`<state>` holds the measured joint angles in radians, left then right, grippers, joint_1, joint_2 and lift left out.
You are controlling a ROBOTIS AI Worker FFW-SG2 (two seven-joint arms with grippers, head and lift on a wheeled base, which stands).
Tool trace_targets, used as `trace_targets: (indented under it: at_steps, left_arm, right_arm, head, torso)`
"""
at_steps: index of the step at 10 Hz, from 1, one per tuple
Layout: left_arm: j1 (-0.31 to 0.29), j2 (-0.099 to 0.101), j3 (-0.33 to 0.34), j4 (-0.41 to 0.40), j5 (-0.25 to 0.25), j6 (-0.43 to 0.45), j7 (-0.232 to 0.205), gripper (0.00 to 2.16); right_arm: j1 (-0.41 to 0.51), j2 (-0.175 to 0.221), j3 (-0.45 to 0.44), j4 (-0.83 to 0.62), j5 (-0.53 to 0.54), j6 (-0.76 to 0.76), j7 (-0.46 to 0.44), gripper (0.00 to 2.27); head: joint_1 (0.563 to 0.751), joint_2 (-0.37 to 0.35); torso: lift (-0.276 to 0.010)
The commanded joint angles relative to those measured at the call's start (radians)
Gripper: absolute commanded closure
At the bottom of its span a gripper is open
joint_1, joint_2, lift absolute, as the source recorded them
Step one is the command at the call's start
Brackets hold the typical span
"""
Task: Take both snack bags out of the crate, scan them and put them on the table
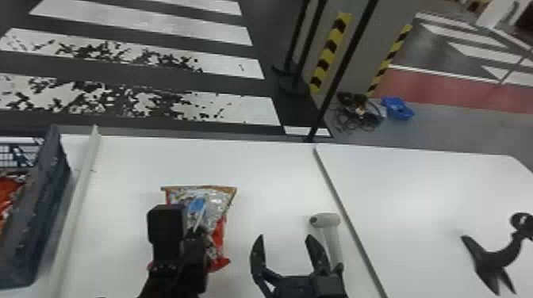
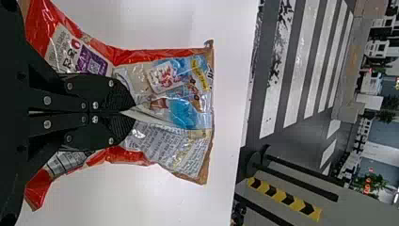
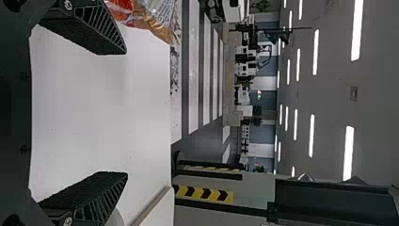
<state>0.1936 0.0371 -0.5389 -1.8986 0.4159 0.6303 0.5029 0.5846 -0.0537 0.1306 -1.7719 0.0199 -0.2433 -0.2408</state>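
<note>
My left gripper (image 1: 195,233) is over the middle of the table, at a silver and red snack bag (image 1: 217,204). In the left wrist view, the left gripper (image 2: 128,113) is shut on a pinched fold of the snack bag (image 2: 186,155); its fingers hide part of the bag. To the right of it my right gripper (image 1: 284,237) stands open and holds nothing, beside the white scanner (image 1: 326,220). The right wrist view has the right gripper (image 3: 126,113) with widely parted fingers. At the far left is the dark crate (image 1: 51,198), with red packaging (image 1: 7,194) inside.
A pale raised strip (image 1: 79,186) runs between crate and bag. Right of the scanner, a narrow grey strip (image 1: 346,212) crosses the white table (image 1: 254,162). A black stand-like object (image 1: 493,257) is at the right. Beyond the table rises a thin black pole (image 1: 341,75).
</note>
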Motion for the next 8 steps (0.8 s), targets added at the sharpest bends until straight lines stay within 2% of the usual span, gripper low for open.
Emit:
trace_targets:
  at_steps: [1, 2, 3, 4, 5, 7, 8]
  left_arm:
    - [-0.019, -0.005, -0.015, 0.059, 0.046, -0.042, 0.008, 2.12]
    - [-0.031, -0.005, -0.033, 0.079, 0.05, -0.057, 0.016, 1.84]
    - [-0.032, -0.005, -0.042, 0.088, 0.072, -0.097, 0.014, 1.19]
    - [-0.032, -0.005, -0.049, 0.088, 0.103, -0.116, 0.013, 0.23]
    - [-0.032, -0.003, -0.049, 0.085, 0.129, -0.116, 0.014, 0.05]
    - [-0.031, 0.004, -0.049, 0.072, 0.135, -0.119, 0.028, 0.06]
    - [-0.022, 0.01, -0.046, 0.036, 0.116, -0.119, 0.042, 0.06]
  right_arm:
    - [0.0, 0.0, 0.001, 0.0, 0.0, 0.0, 0.0, 0.07]
    - [0.0, 0.0, 0.001, 0.0, 0.0, 0.0, 0.0, 0.07]
    - [0.0, 0.0, 0.001, 0.0, 0.0, 0.0, 0.0, 0.07]
    - [0.0, 0.0, 0.001, 0.0, 0.0, 0.0, 0.0, 0.07]
    - [-0.002, 0.0, 0.001, 0.002, 0.0, -0.003, 0.0, 0.07]
    - [-0.003, 0.0, 0.0, 0.003, 0.0, 0.0, 0.0, 0.07]
    - [-0.003, 0.0, 0.0, 0.005, 0.0, -0.003, 0.0, 0.07]
  head:
    - [0.695, -0.322]
    - [0.695, -0.329]
    - [0.695, -0.338]
    - [0.695, -0.348]
    - [0.695, -0.35]
    - [0.695, -0.35]
    - [0.695, -0.35]
  torso:
    - [-0.092]
    - [-0.092]
    - [-0.092]
    - [-0.092]
    - [-0.092]
    - [-0.092]
    - [-0.092]
